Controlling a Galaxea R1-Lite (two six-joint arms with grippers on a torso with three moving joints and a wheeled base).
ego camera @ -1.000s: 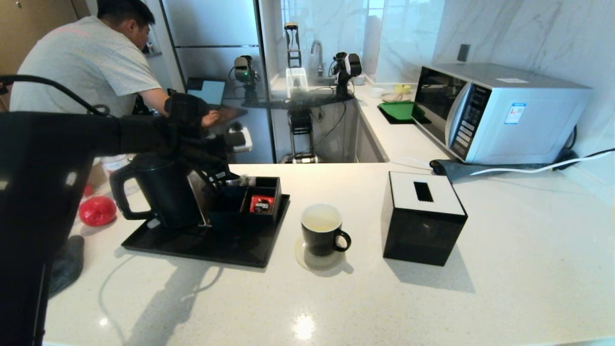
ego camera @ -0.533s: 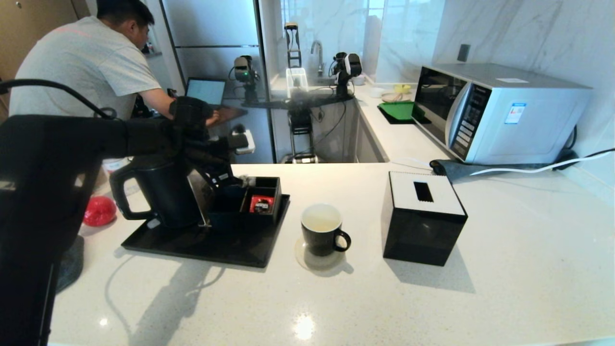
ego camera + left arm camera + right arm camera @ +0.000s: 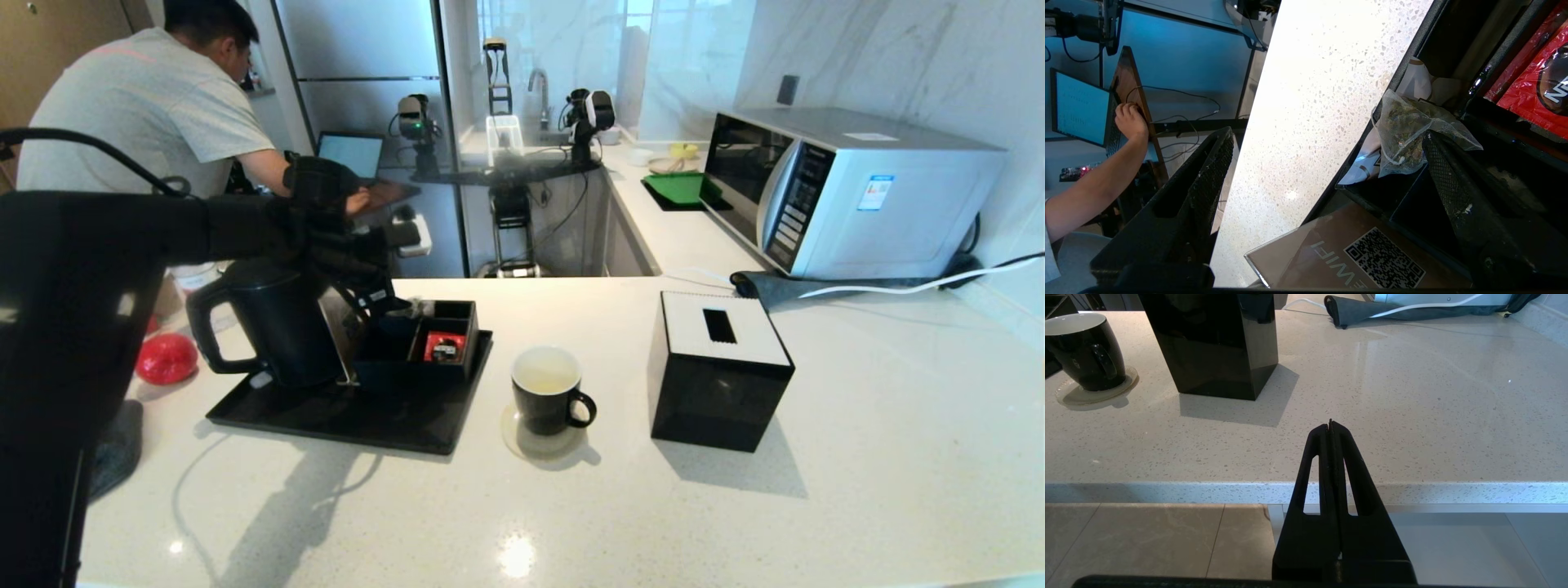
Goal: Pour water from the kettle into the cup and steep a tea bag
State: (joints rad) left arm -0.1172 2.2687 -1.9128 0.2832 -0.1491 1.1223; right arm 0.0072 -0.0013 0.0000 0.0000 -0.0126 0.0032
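Observation:
The black kettle (image 3: 277,327) stands on a black tray (image 3: 326,420). My left arm reaches over it, and my left gripper (image 3: 385,299) (image 3: 1327,134) is open at the far corner of the tray's organiser box. The tea bag (image 3: 1404,134), a grey-green mesh pouch with a pale thread, lies in that corner against one fingertip (image 3: 1431,143). The other finger is outside the box, over the counter. The black cup (image 3: 545,390) (image 3: 1084,351) sits on a coaster right of the tray, with pale liquid inside. My right gripper (image 3: 1330,422) is shut and empty by the counter's front edge.
A red sachet (image 3: 444,346) lies in the organiser's right compartment. A WiFi sign (image 3: 1363,253) leans between kettle and box. A black tissue box (image 3: 718,367) stands right of the cup, with a microwave (image 3: 849,188) behind. A red ball (image 3: 166,358) lies left of the tray, and a person (image 3: 147,106) works beyond it.
My left arm dipped slightly towards the organiser box, then rose back to about where it was. The cup, the kettle and the right arm have not moved.

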